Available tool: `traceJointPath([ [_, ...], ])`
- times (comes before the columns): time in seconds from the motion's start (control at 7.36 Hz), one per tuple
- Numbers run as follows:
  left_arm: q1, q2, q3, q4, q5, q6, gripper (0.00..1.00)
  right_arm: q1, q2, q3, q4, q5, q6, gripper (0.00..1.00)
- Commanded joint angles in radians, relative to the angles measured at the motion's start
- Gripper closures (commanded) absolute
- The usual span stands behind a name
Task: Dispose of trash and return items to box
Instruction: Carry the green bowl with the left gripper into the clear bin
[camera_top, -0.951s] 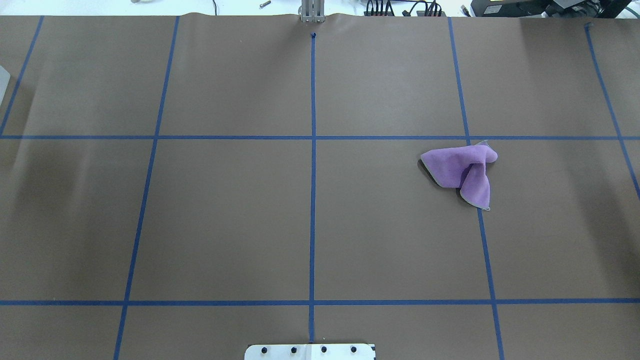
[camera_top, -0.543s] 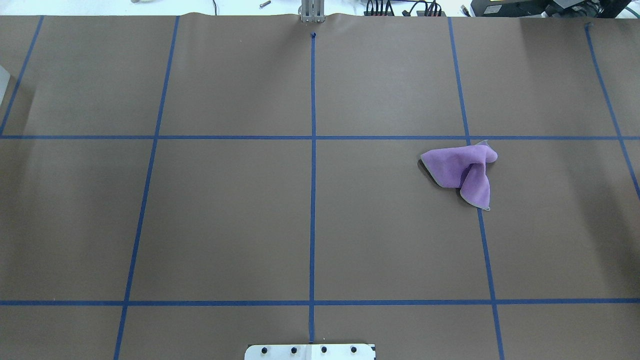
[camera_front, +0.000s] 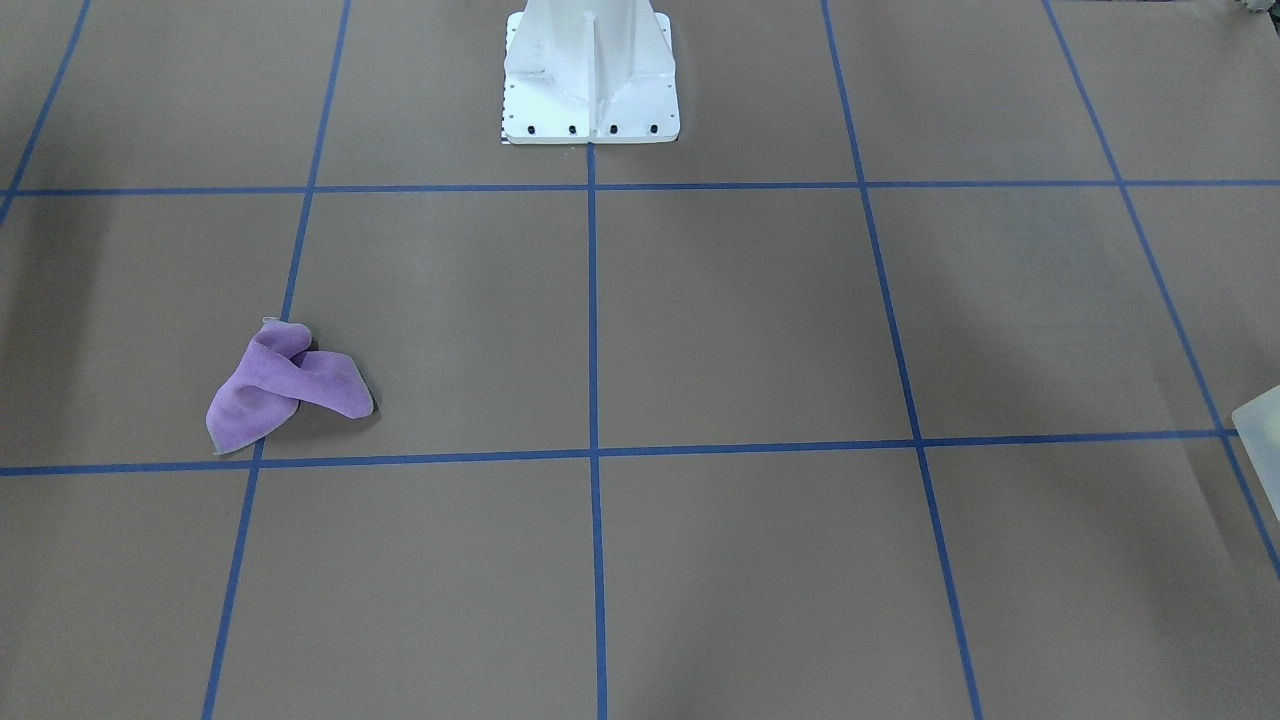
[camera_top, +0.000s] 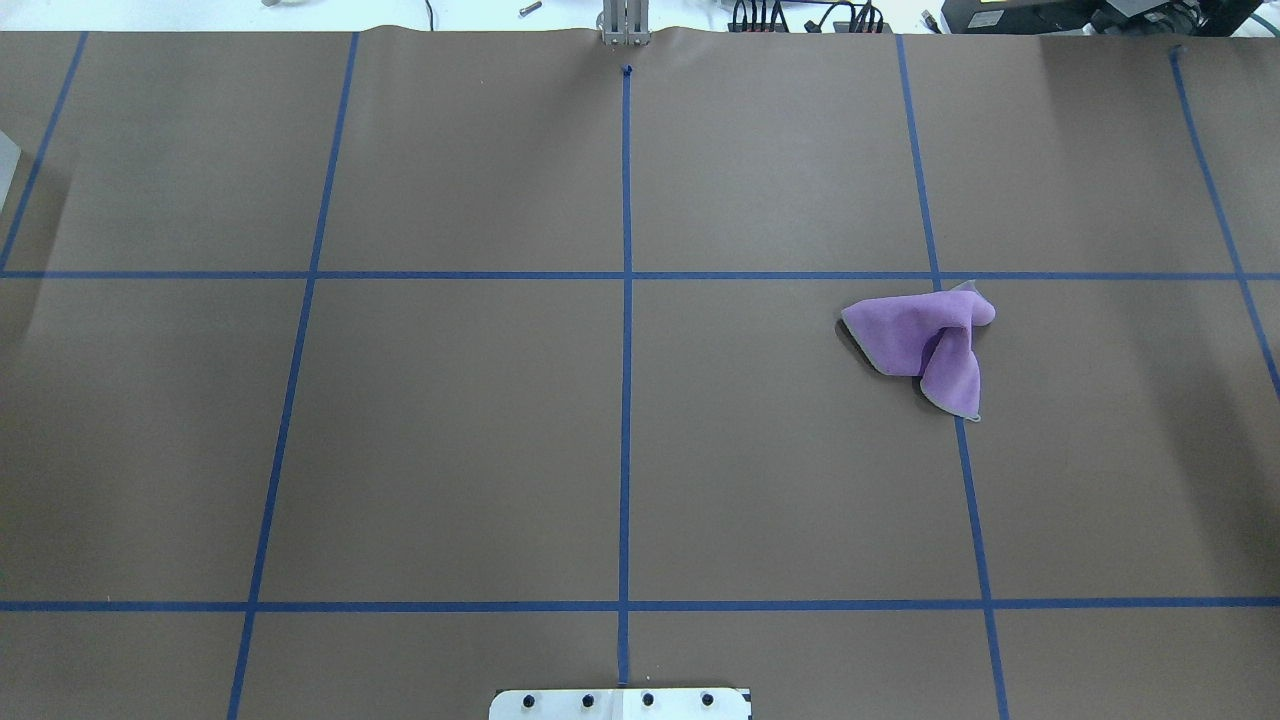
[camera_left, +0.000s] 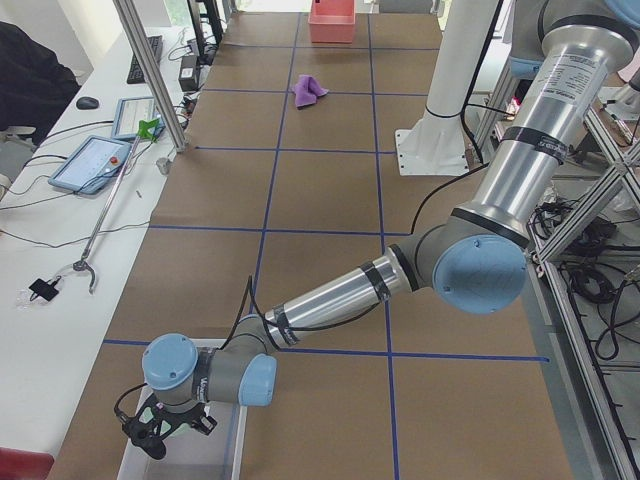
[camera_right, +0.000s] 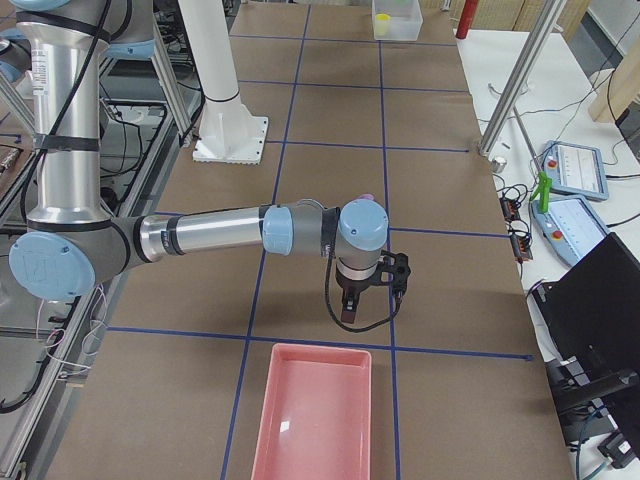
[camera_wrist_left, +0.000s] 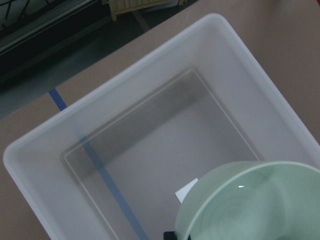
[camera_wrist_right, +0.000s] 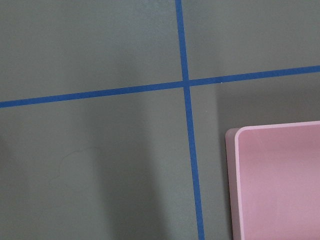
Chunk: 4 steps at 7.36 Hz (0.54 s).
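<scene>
A pale teal bowl (camera_wrist_left: 250, 205) fills the lower right of the left wrist view. It hangs over the rim of the translucent box (camera_wrist_left: 125, 100), and a dark bit of finger shows at its edge. My left gripper (camera_left: 150, 437) hovers over that box (camera_left: 225, 440) at the table's left end. The box's corner also shows in the front-facing view (camera_front: 1262, 425) and the overhead view (camera_top: 6, 160). Something yellow (camera_right: 399, 11) sits in the far box, likely the cup. My right gripper (camera_right: 368, 308) points down beside a pink tray (camera_right: 315, 410); I cannot tell whether it is open or shut.
A crumpled purple cloth (camera_top: 918, 342) lies on the brown paper right of centre; it also shows in the front-facing view (camera_front: 285, 390). The pink tray's corner (camera_wrist_right: 280, 185) shows in the right wrist view. The white robot base (camera_front: 590, 100) stands mid-table. Tablets and cables lie on the side bench (camera_left: 95, 160).
In the overhead view the soft shadow on the table's left side has faded, and the sliver of box at the left edge looks unchanged. The cloth has not moved.
</scene>
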Motion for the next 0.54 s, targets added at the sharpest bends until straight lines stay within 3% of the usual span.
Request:
traceJointPath([
  [0.0, 0.010, -0.005, 0.101, -0.166, 0.039, -0.190, 1.00, -0.005, -0.002, 0.008, 0.000, 0.000, 0.001, 0.00],
  [0.41, 0.077, -0.005, 0.120, -0.317, 0.039, -0.508, 1.00, -0.004, -0.014, 0.023, -0.001, 0.000, 0.000, 0.00],
])
